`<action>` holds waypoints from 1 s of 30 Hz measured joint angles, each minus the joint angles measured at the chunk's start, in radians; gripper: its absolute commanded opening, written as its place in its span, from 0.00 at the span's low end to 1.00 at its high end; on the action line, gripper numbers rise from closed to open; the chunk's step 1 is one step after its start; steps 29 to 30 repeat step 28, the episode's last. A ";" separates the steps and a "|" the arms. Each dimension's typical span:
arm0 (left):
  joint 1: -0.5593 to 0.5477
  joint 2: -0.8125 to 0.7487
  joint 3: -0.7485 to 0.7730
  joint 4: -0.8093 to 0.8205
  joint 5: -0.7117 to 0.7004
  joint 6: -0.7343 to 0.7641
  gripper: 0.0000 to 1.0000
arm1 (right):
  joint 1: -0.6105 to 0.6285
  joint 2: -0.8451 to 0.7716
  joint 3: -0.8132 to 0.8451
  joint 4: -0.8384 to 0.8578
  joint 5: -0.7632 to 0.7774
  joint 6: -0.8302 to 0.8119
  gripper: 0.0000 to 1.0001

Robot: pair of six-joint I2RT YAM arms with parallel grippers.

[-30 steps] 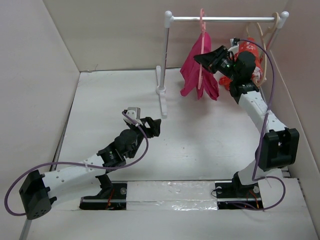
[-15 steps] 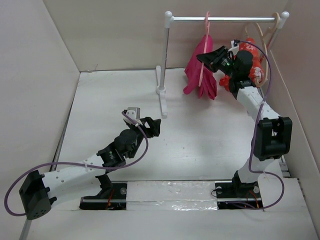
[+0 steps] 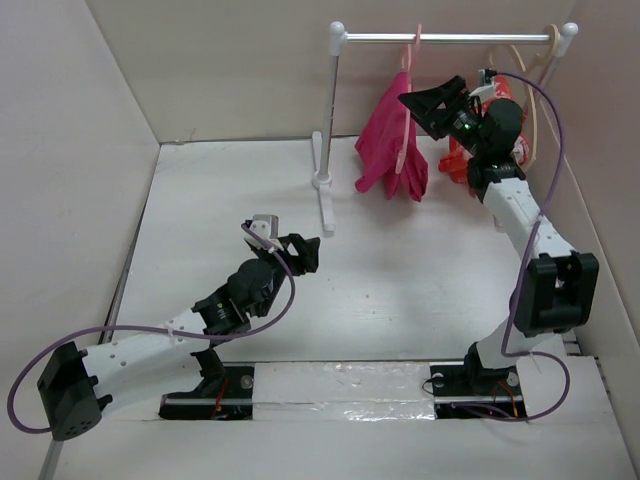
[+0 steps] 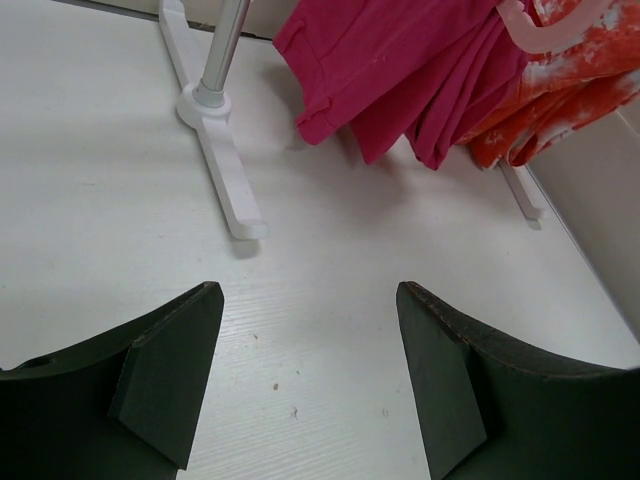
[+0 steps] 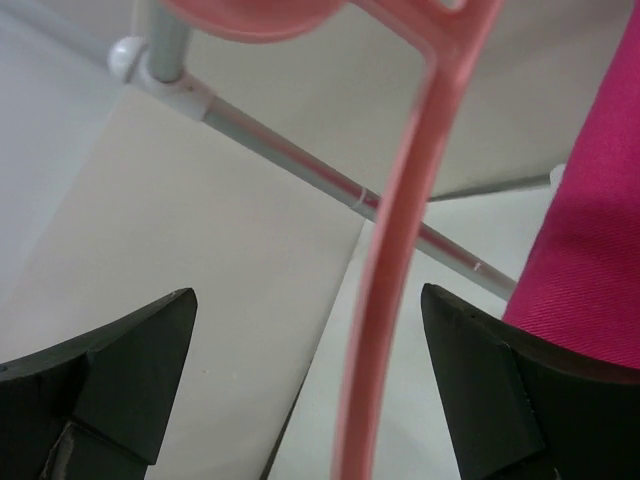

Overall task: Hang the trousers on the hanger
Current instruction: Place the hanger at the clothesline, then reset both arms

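The magenta trousers [image 3: 392,140] hang folded over the thin pink hanger [image 3: 408,70], whose hook sits on the rack's rail [image 3: 470,38]. My right gripper [image 3: 415,105] is open, just right of the hanger and level with its upper part. In the right wrist view the hanger's pink bar [image 5: 395,270] runs between the spread jaws of the right gripper [image 5: 308,291] without touching either, with the trousers [image 5: 590,250] at the right edge. My left gripper [image 3: 305,252] is open and empty, well above the table. In the left wrist view that gripper [image 4: 310,295] faces the trousers [image 4: 400,70].
The white rack's post and foot [image 3: 323,180] stand left of the trousers. A red-orange patterned garment [image 3: 460,160] hangs on a beige hanger [image 3: 540,60] at the rail's right end, behind my right arm. White walls close in the table on the left, back and right.
My right gripper has opened and let go of the hanger, then drawn back slightly to the right. The hanger with the trousers now hangs free from the rail. The left arm has stayed still.
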State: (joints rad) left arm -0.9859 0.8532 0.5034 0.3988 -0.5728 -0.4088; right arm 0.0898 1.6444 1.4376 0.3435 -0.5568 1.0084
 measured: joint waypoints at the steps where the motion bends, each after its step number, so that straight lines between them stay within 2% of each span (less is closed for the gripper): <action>1: 0.000 0.000 0.000 0.000 -0.003 0.000 0.68 | 0.000 -0.024 -0.006 -0.001 0.010 -0.015 1.00; 9: 0.000 -0.018 0.000 0.002 -0.011 0.000 0.70 | 0.049 -0.308 -0.189 -0.097 0.211 -0.210 1.00; 17: 0.000 -0.066 -0.008 0.006 -0.021 0.000 0.73 | 0.308 -0.802 -0.634 -0.138 0.415 -0.436 1.00; 21: 0.000 -0.103 -0.038 0.027 -0.050 0.005 0.74 | 0.396 -1.065 -0.858 -0.248 0.494 -0.478 1.00; 25: 0.000 -0.097 -0.049 0.046 -0.077 0.012 0.71 | 0.441 -1.312 -1.003 -0.402 0.570 -0.478 1.00; 30: 0.000 -0.053 -0.052 0.067 -0.098 0.014 0.72 | 0.454 -1.391 -1.041 -0.485 0.591 -0.470 1.00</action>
